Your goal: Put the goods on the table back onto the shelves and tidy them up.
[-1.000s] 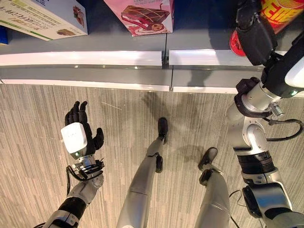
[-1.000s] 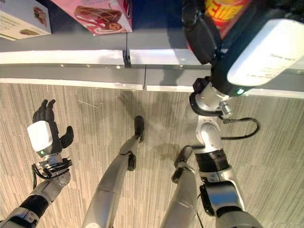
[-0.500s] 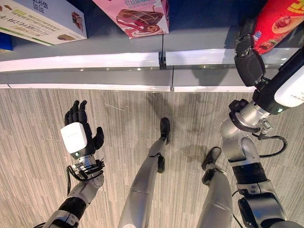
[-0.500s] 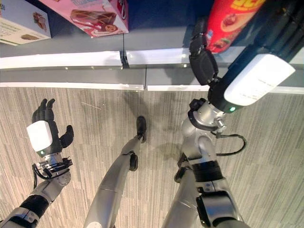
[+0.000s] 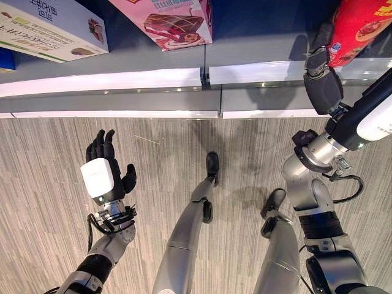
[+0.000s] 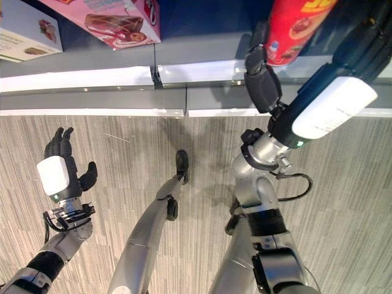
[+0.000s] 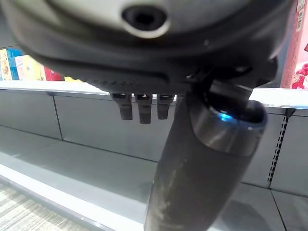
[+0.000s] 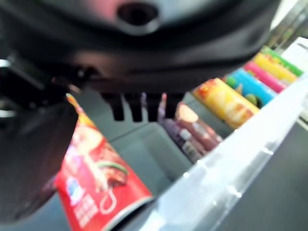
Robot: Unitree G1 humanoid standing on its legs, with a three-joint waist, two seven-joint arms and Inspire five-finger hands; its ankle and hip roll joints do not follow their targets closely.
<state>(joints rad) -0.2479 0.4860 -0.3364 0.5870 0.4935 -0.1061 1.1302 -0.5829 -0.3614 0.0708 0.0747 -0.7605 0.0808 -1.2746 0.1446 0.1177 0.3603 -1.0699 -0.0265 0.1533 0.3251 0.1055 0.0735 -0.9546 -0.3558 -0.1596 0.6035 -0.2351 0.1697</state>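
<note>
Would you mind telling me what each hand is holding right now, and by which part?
The right hand grips the red cylindrical can by its side near the base; the left hand is open, holding nothing.

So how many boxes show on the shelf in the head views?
3: a blue box and a white box at the shelf's left, a pink box nearer its middle. More may sit beyond the frame.

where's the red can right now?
The red can is at the shelf's front edge on the robot's right in the left eye view, held by the right hand, well right of the pink box.
</note>
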